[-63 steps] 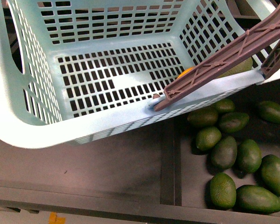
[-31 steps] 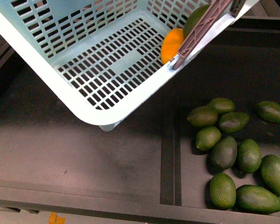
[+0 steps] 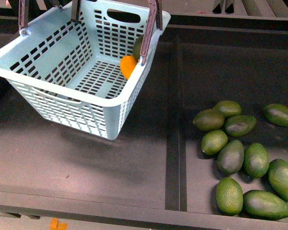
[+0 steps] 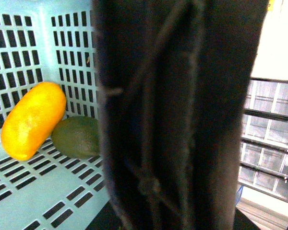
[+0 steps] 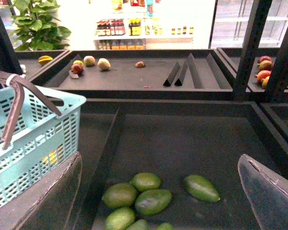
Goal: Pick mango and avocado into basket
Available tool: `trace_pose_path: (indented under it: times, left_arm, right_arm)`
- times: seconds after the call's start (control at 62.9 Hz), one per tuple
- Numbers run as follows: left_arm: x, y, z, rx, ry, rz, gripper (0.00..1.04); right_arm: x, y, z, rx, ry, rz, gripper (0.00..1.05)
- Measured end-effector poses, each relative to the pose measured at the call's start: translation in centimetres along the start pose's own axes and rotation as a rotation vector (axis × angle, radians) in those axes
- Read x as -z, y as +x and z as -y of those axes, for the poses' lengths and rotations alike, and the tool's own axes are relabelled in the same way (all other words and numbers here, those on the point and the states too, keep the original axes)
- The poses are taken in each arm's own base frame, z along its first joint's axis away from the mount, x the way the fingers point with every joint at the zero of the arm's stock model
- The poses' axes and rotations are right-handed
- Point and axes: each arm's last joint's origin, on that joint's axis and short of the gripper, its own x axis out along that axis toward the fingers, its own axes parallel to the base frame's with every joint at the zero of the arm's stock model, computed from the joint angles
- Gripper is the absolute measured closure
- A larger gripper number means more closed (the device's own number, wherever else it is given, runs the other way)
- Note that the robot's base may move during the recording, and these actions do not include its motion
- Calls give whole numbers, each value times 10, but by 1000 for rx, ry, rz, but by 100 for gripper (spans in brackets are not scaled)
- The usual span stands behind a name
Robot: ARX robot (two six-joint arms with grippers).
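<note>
A: Front view first: where are the fruits?

B: Both lie inside the basket [image 3: 62, 103], which hangs tilted above the dark shelf [image 3: 86, 163]. The mango [image 3: 128, 66] rests against the far right wall, touching the avocado [image 3: 138, 47] beside it. The left wrist view shows the same pair, mango [image 4: 32, 120] against avocado [image 4: 78, 136].

A: And the pincers?

B: The right pincer [image 5: 163, 191] stands apart, empty, over the loose avocados [image 5: 134, 194]. The left one I cannot tell; a brown handle [image 4: 177, 115] fills its camera.

A: How will the basket handle?

B: Light, stiff plastic, I judge, but the smooth fruit can roll on the slotted floor and shift the load. The handles look the best hold, kept level.
</note>
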Motion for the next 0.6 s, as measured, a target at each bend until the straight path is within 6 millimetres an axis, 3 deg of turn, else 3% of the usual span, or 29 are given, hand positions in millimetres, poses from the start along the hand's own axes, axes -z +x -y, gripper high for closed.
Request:
trace_pose_path:
  times: [0.207, 0.334, 0.492, 0.604]
  left_arm:
    - [-4, 31, -14, -31, -62, 9, 90]
    - [-7, 32, -19, -10, -75, -1, 90]
    - [-11, 21, -39, -34, -71, -1, 90]
    - [-15, 11, -44, -38, -76, 17, 72]
  right_arm:
    - [0, 0, 0, 0, 0, 0, 9]
    - [0, 0, 0, 0, 0, 0, 9]
    - [0, 0, 0, 0, 0, 0, 9]
    - [0, 0, 0, 0, 0, 0, 9]
